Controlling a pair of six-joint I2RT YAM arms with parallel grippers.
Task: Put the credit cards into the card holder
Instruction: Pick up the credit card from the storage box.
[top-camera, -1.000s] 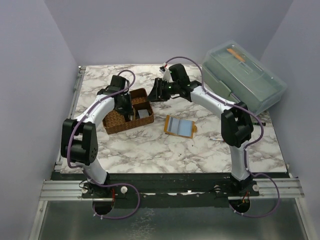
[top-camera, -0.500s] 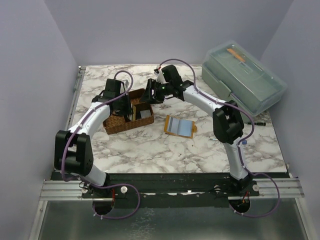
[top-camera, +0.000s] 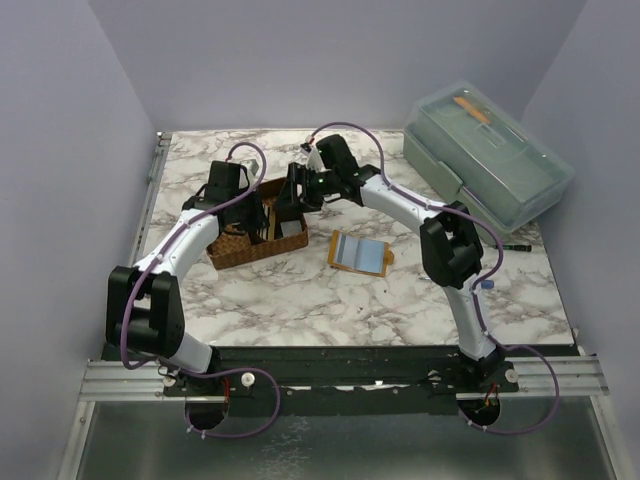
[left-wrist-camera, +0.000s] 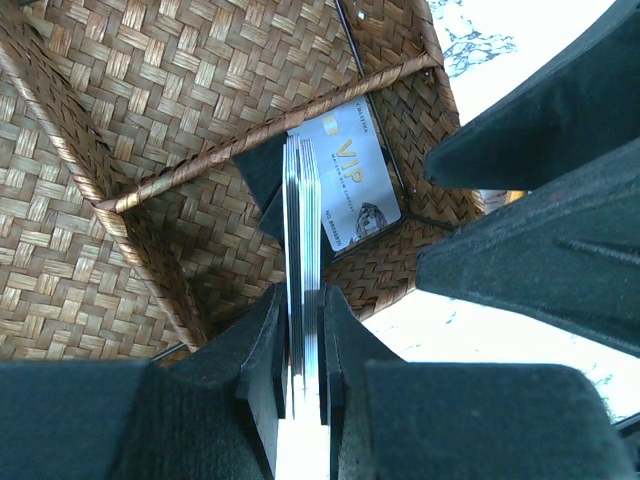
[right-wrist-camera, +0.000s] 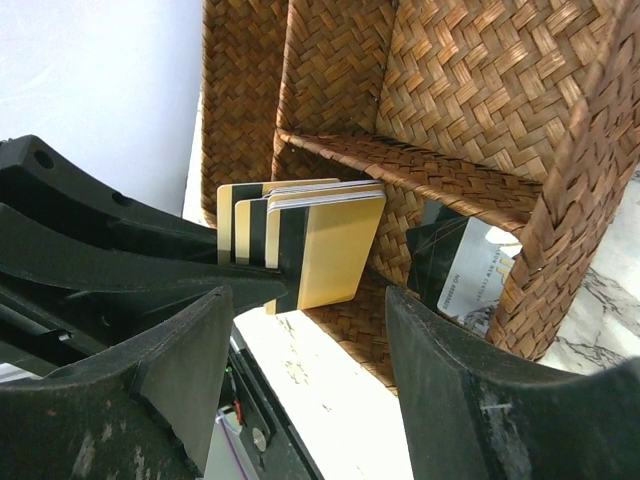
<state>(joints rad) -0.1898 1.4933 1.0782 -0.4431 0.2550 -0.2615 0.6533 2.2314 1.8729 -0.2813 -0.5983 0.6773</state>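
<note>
My left gripper (left-wrist-camera: 303, 300) is shut on a stack of several credit cards (left-wrist-camera: 303, 220), held edge-on above the brown woven basket (left-wrist-camera: 150, 110). In the right wrist view the same stack (right-wrist-camera: 325, 245) shows yellowish faces with dark stripes. My right gripper (right-wrist-camera: 310, 380) is open, with both fingers to the right of the stack and apart from it. Another white-grey card (left-wrist-camera: 352, 185) lies in a basket compartment. The orange-tan card holder (top-camera: 337, 257) lies open on the table right of the basket, with a pale blue card (top-camera: 364, 254) on it.
From above, both grippers meet over the basket (top-camera: 232, 245), left (top-camera: 262, 220) and right (top-camera: 291, 196). A large translucent green lidded box (top-camera: 490, 150) stands at the back right. A thin dark object (top-camera: 516, 245) lies near the right table edge.
My right arm has swung left to the basket and its jaws have opened wider. My left arm has shifted slightly back and left, still gripping the cards.
</note>
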